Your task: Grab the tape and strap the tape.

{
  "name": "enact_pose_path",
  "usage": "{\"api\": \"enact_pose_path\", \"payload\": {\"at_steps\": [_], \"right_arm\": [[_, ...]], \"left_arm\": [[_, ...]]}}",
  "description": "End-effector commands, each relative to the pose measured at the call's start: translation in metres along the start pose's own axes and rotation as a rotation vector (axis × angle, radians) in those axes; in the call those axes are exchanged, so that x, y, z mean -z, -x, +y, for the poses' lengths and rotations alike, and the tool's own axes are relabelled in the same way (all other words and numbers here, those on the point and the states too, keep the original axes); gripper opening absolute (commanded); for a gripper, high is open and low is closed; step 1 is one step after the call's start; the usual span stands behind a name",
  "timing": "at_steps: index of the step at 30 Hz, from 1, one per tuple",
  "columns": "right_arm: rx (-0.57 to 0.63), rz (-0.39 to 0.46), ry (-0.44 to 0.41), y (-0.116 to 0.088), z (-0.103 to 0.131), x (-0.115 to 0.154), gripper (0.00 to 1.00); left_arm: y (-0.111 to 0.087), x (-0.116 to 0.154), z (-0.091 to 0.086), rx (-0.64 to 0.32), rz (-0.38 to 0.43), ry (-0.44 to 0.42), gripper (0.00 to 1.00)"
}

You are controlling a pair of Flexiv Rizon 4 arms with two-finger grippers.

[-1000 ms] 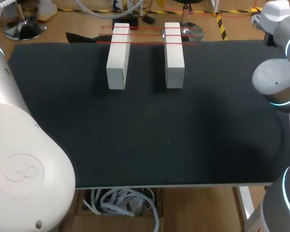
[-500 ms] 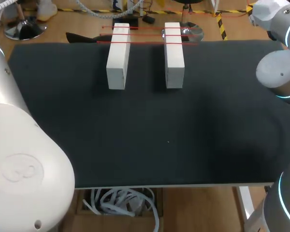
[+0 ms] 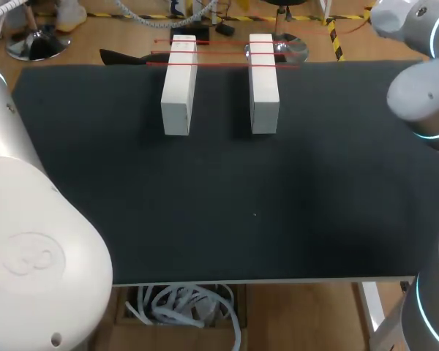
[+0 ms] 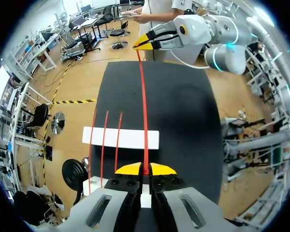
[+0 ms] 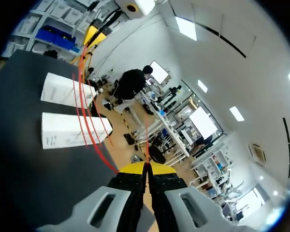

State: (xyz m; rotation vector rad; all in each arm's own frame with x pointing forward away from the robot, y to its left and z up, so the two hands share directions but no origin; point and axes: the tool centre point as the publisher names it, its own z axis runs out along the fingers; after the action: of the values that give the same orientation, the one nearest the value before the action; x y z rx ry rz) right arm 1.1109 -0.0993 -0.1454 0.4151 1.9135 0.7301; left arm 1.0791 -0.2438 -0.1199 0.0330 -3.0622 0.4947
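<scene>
Two white blocks (image 3: 177,88) (image 3: 263,84) lie side by side at the far end of the dark mat (image 3: 241,205), with red tape strips (image 3: 219,64) laid across them. Only the tip of my right gripper shows in the head view. In the left wrist view my left gripper (image 4: 145,169) is shut on a red tape strand (image 4: 143,106). The strand runs over a white block (image 4: 121,138) to my right gripper (image 4: 146,42) beyond the mat's far side. In the right wrist view my right gripper (image 5: 146,167) is shut on the tape (image 5: 93,137), which curves past both blocks (image 5: 70,130).
My left arm (image 3: 29,241) fills the near left corner of the head view. At the right edge my right arm (image 3: 424,88) stands over the mat's far corner. Three more red strips (image 4: 104,140) lie parallel across the block, beside the held strand.
In the head view my right arm has shifted toward the far right corner. The blocks and the tape strips on them have stayed put.
</scene>
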Motion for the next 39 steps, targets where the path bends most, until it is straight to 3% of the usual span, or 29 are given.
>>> {"api": "enact_pose_path", "payload": {"at_steps": [1, 10, 13, 25, 34, 39], "right_arm": [[-0.031, -0.008, -0.038, -0.005, 0.008, 0.001, 0.00], [-0.050, -0.020, -0.031, -0.016, 0.017, 0.002, 0.00], [-0.109, -0.008, -0.039, -0.019, 0.018, -0.001, 0.00], [0.083, 0.041, -0.073, -0.028, 0.037, -0.004, 0.00], [0.118, 0.046, -0.079, -0.038, 0.039, -0.006, 0.00], [0.071, 0.044, -0.070, -0.038, 0.039, -0.006, 0.00]], "left_arm": [[0.000, 0.001, -0.001, 0.002, 0.002, 0.005, 0.00], [0.000, 0.001, -0.001, 0.002, 0.002, 0.005, 0.00], [0.000, 0.001, -0.001, 0.002, 0.002, 0.005, 0.00], [0.000, 0.001, -0.001, 0.002, 0.002, 0.005, 0.00], [0.000, 0.001, -0.001, 0.002, 0.002, 0.005, 0.00], [0.000, 0.001, -0.001, 0.002, 0.002, 0.005, 0.00]]}}
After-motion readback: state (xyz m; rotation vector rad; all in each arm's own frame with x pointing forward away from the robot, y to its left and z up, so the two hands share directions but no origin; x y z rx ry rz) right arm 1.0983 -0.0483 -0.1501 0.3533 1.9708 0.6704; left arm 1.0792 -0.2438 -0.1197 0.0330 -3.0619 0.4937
